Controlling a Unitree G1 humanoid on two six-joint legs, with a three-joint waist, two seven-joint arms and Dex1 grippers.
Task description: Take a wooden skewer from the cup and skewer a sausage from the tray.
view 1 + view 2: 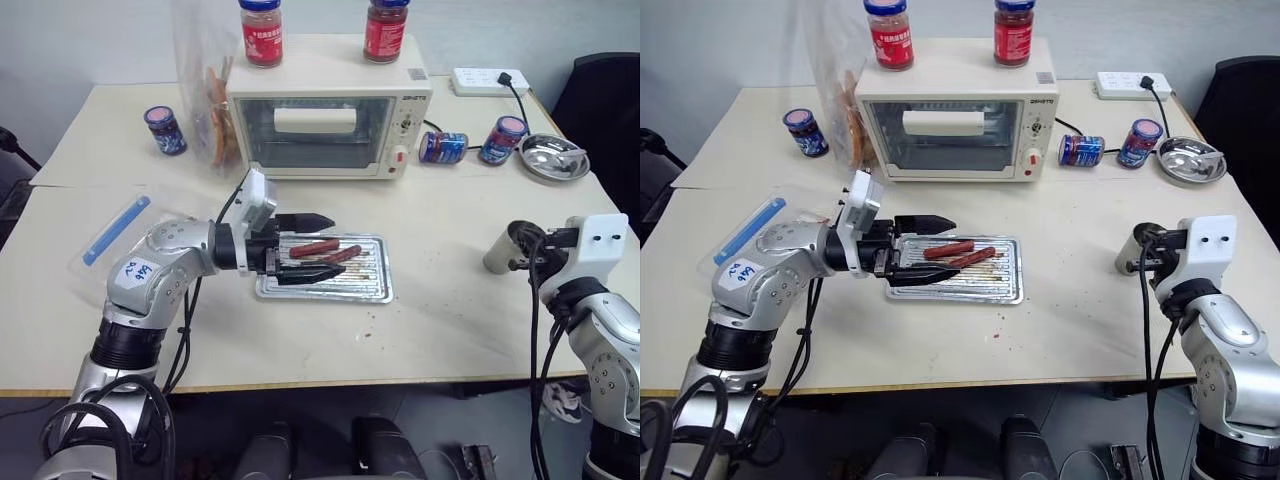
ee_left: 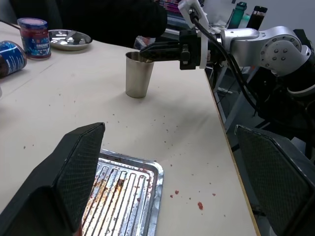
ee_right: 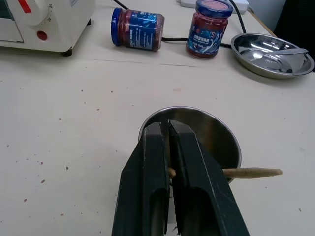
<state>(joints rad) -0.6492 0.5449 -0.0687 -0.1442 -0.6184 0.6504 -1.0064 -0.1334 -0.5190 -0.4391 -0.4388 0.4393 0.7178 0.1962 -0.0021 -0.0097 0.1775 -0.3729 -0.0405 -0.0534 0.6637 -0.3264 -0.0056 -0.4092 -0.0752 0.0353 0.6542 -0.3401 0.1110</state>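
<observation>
1. Pale wood marks the wooden skewer (image 3: 251, 172), which is seen lying across the rim of the cup (image 3: 216, 132); one end sticks out past the rim and the other end is pinched between the closed fingers of the right gripper (image 3: 169, 147).
2. The cup, a plain metal tumbler, is stood upright on the table (image 1: 450, 320) near its right edge, well apart from the tray (image 1: 372, 285).
3. The right gripper is held level over the cup's mouth, its two black fingers pressed together on the skewer.
4. The tray is placed in front of the toaster oven (image 1: 320, 120), and two sausages (image 1: 328, 250) are laid side by side on its ridged, grease-stained bottom.
5. The left gripper (image 1: 312, 248) is held over the tray's left part, pointing toward the right, its fingers spread wide on either side of the sausages with nothing gripped.
6. Behind the cup, two blue-labelled jars (image 3: 209, 28), one upright and one on its side, are seen beside a shallow steel dish (image 3: 273, 48).
7. Two red-labelled jars (image 1: 262, 32) are stood on top of the oven.
</observation>
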